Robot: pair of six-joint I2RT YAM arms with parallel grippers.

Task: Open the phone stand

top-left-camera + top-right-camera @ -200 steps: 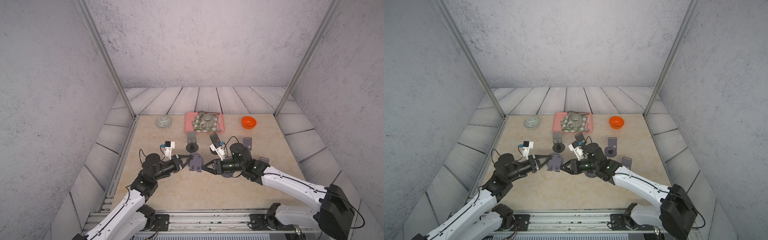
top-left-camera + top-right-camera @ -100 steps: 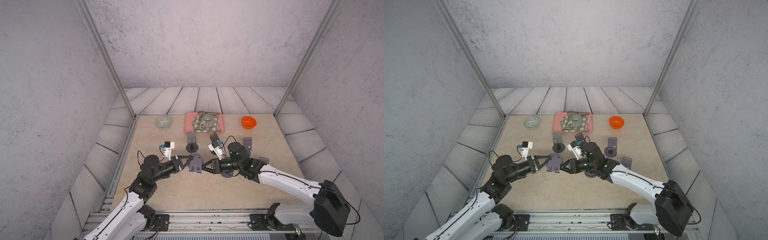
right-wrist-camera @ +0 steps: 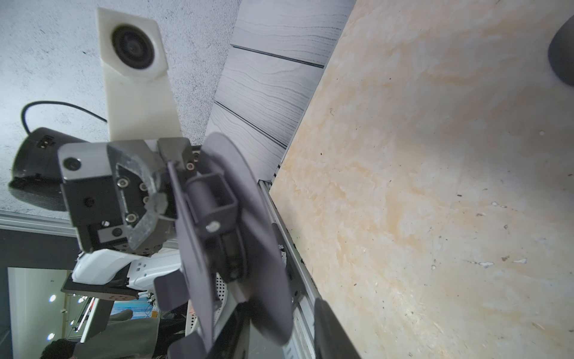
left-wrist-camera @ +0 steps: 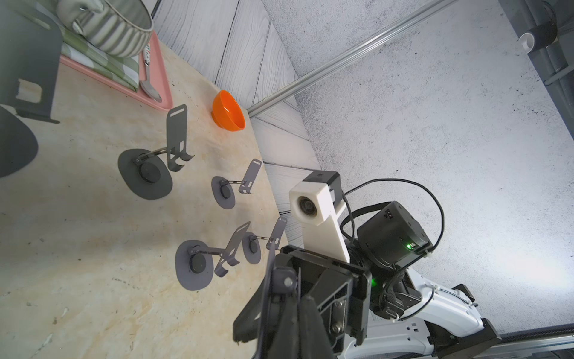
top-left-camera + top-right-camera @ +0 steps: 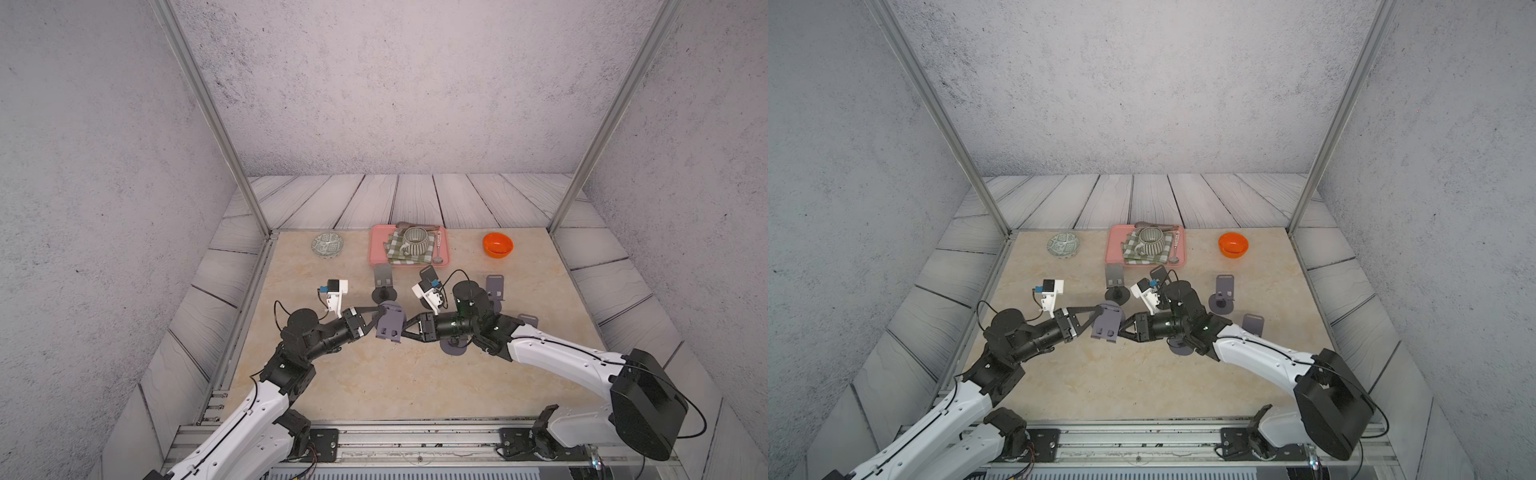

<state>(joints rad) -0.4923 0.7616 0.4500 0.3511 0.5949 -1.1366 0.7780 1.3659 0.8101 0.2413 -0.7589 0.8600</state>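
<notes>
Left end effector (image 5: 377,316) pinching phone stand (image 5: 390,322), right end effector (image 5: 403,329) touching

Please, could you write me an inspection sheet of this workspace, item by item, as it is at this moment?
Surface: beige marble-look tabletop, small specks only.
Job's things: grey metal phone stand between the two grippers; how far it is opened cannot be told.
Clutter: several other grey stands standing open; pink plastic tray with green checked cloth, striped ceramic cup, metal spoon; green patterned bowl; orange bowl.
Grippers: left gripper shut on the stand; right gripper at its opposite edge, grip unclear.
Cables: black cable loops at both wrist cameras, not touching the stand.
Surroundings: grey textured walls, metal frame posts.
</notes>
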